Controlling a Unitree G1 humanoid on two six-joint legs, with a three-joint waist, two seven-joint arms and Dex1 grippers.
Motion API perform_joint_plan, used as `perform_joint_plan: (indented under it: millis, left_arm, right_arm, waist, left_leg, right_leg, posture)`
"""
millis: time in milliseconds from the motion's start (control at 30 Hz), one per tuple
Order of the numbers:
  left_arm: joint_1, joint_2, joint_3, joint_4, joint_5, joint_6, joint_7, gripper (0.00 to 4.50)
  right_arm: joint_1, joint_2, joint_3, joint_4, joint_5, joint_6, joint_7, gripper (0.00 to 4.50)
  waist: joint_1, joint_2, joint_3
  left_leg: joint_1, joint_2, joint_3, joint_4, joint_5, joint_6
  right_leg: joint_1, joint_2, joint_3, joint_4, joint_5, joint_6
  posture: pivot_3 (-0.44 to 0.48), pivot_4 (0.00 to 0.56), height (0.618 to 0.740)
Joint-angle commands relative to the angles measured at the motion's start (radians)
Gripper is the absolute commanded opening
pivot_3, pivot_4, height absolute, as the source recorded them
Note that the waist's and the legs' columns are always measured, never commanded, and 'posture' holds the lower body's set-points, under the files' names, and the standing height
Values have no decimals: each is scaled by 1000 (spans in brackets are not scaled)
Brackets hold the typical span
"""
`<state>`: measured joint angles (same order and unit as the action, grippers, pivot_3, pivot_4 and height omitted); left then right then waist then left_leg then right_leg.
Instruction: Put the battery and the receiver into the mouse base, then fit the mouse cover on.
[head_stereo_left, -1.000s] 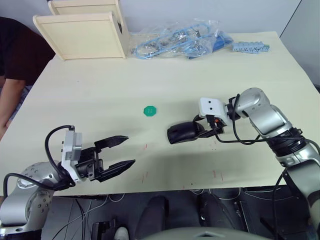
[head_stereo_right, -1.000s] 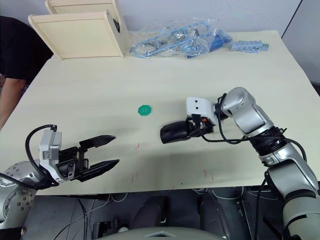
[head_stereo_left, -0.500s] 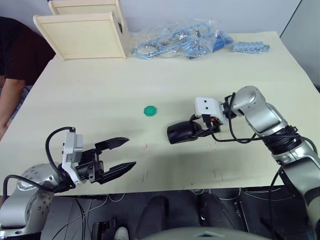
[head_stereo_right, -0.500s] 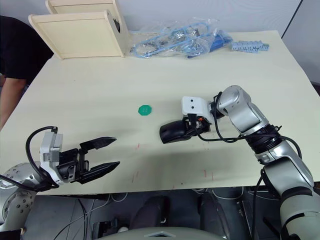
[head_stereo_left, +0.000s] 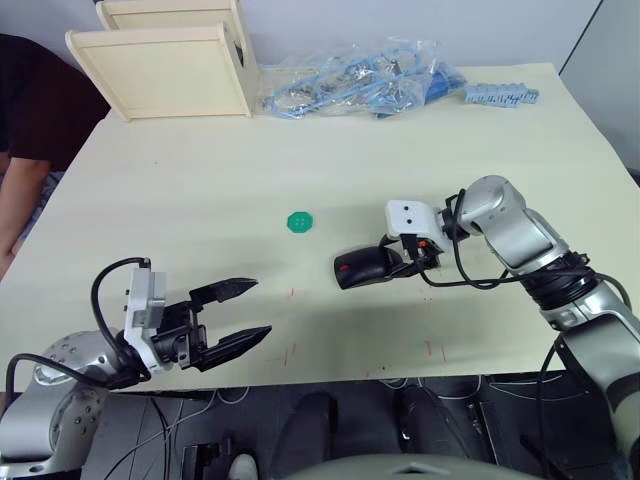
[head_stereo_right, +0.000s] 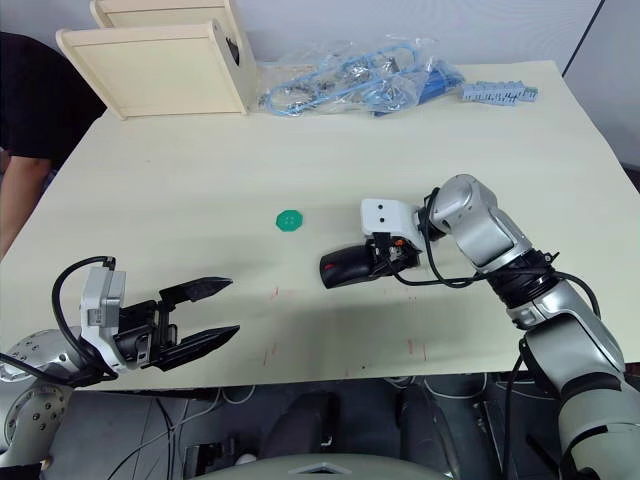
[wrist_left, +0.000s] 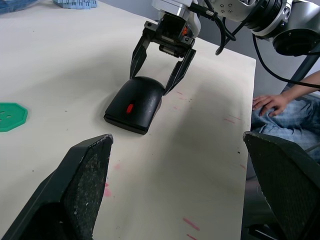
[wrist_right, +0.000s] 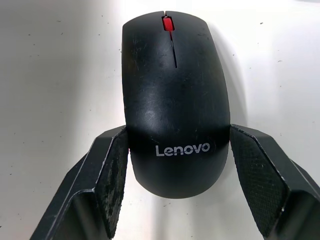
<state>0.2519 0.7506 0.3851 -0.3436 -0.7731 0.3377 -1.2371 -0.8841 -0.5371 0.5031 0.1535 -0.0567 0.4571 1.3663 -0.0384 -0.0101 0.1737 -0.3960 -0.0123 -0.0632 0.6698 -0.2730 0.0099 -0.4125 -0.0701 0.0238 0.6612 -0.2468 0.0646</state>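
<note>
The black mouse (wrist_right: 175, 100) lies flat on the table right of centre. Its glossy mouse cover (head_stereo_left: 362, 268) sits on top, and a red scroll wheel shows at the front. The mouse base is hidden under the cover, and the battery and the receiver are hidden too. My right gripper (head_stereo_left: 393, 258) straddles the mouse's rear end with both pads (wrist_right: 115, 175) against its sides. My left gripper (head_stereo_left: 260, 306) hovers open and empty near the table's front left, well away from the mouse (wrist_left: 135, 102).
A green scalloped disc (head_stereo_left: 300, 221) lies left of the mouse. Wooden boxes (head_stereo_left: 165, 60), a bag of blue parts (head_stereo_left: 360, 85) and blue blocks (head_stereo_left: 500, 95) line the far edge. A person sits at the left side (head_stereo_left: 25, 150).
The mouse was tilted up in my right gripper; it now rests flat on the table, red wheel showing. The right gripper shifted slightly left. The left arm stayed put.
</note>
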Motion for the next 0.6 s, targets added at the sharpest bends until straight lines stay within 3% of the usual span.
perform_joint_plan:
  millis: [33, 600]
  left_arm:
    - [6, -2, 30, -36, -13, -17, 2, 4500]
    - [16, -2, 32, -42, -14, -19, 4, 4500]
  right_arm:
    - [-36, 3, -4, -19, -3, 3, 3, 3156]
    - [-33, 7, 3, -19, -13, 6, 12, 3156]
  waist:
    - [0, 0, 0]
    - [0, 0, 0]
  left_leg:
    - [0, 0, 0, 0, 0, 0]
    - [0, 0, 0, 0, 0, 0]
  right_leg:
    - [0, 0, 0, 0, 0, 0]
    - [0, 0, 0, 0, 0, 0]
  posture:
    - [0, 150, 740]
    - [0, 150, 740]
